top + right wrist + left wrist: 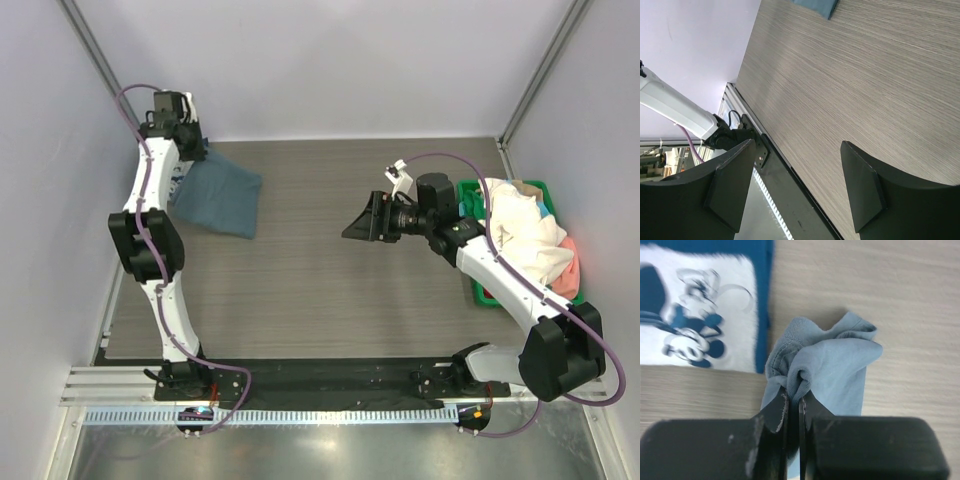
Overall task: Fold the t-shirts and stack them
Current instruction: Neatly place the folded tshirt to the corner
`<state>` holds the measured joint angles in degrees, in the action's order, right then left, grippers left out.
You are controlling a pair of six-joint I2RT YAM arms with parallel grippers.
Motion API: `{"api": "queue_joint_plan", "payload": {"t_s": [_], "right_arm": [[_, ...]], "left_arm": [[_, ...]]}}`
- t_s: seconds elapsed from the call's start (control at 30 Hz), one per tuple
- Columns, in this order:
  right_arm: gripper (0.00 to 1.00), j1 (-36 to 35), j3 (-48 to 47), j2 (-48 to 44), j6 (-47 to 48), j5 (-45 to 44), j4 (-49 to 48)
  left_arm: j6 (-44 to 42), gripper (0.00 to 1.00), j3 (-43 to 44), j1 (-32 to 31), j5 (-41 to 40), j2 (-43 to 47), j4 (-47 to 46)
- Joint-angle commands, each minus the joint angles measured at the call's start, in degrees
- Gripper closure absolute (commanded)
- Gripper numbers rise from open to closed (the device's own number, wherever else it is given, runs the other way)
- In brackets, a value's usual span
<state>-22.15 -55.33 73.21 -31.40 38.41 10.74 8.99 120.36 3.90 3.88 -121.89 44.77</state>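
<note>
A folded slate-blue t-shirt (222, 196) lies at the table's far left. My left gripper (186, 146) is shut on a bunched edge of it (812, 365), at its far left corner. In the left wrist view a navy t-shirt with a white cartoon print (700, 310) lies on the table just beside the blue one. My right gripper (365, 220) is open and empty, held above the middle of the table and pointing left. Several more t-shirts, white, cream, pink and teal (528, 235), are piled in the green basket (484, 292) at the right.
The wood-grain table (330, 290) lies between the arms. A black strip and a toothed metal rail (300, 410) run along the near edge. Walls stand close at the left, back and right. The slate-blue shirt's corner shows at the top of the right wrist view (815, 6).
</note>
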Motion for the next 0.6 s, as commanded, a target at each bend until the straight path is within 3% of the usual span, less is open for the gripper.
{"api": "queue_joint_plan", "payload": {"t_s": [0.0, 0.37, 0.57], "right_arm": [[0.25, -0.44, 0.22, -1.32, -0.07, 0.26, -2.39], [0.26, -1.05, 0.31, -0.61, 0.02, 0.08, -2.48], [0.26, -1.23, 0.13, 0.09, -0.16, 0.43, -2.74]], "left_arm": [[-4.42, 1.00, 5.76, 0.58, -5.28, 4.20, -4.25], [-7.50, 1.00, 17.80, 3.04, -1.86, 0.16, -5.31], [-7.76, 1.00, 18.60, 3.83, -0.80, -0.02, -7.24]]}}
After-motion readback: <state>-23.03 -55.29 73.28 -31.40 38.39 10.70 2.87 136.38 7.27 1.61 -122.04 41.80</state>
